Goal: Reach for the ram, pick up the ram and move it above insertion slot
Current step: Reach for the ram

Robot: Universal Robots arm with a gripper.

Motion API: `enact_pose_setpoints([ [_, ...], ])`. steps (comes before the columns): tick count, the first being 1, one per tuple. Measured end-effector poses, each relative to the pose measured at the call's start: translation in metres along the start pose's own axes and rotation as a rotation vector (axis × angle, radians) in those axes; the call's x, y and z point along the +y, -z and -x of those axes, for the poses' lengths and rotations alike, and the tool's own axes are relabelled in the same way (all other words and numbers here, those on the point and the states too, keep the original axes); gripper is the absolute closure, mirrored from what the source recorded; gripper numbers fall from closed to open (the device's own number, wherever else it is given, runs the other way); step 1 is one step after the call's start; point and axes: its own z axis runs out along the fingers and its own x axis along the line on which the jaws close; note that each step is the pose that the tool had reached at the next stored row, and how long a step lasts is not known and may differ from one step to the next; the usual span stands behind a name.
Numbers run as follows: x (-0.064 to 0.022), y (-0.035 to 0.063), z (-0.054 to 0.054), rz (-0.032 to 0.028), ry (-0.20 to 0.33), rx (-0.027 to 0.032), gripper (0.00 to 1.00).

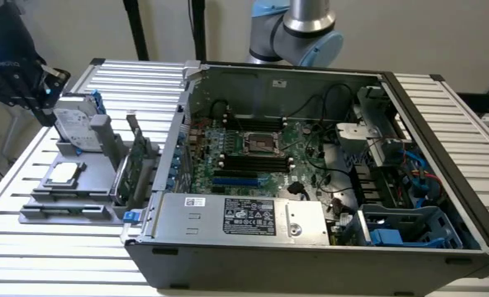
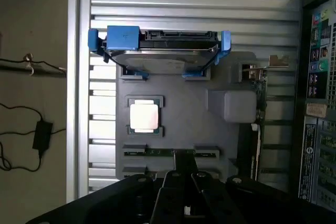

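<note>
The ram [image 2: 157, 152] shows edge-on as a thin green strip standing in a slot of the grey fixture [image 2: 184, 108], just past the processor chip [image 2: 145, 116]. My gripper [image 2: 185, 167] hangs above the fixture with its dark fingers [image 2: 170, 182] close together and nothing between them, directly over the ram's middle. In the exterior view the gripper [image 1: 46, 111] is high at the left, above the fixture [image 1: 63, 185]. The black memory slots [image 1: 253, 162] lie on the motherboard inside the open computer case [image 1: 311, 247].
A silver hard drive [image 1: 73, 127] in a blue carrier stands at the fixture's far end. A green expansion card [image 1: 133, 176] with a metal bracket stands in the fixture, on the side toward the case. The case wall, power supply [image 1: 244, 216] and cables crowd the motherboard.
</note>
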Motion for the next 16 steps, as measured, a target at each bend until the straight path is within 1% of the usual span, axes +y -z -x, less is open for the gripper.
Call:
enact_pose_setpoints([
  [6,-0.027,0.0011,-0.002,-0.0001,0.0,0.0,0.89],
  [11,-0.0442,0.0018,-0.004,-0.0001,0.001,0.0001,0.89],
  [13,-0.0487,0.0019,-0.006,-0.0002,0.001,0.0001,0.89],
  [16,-0.049,0.0019,-0.007,-0.0001,0.001,0.0,0.89],
])
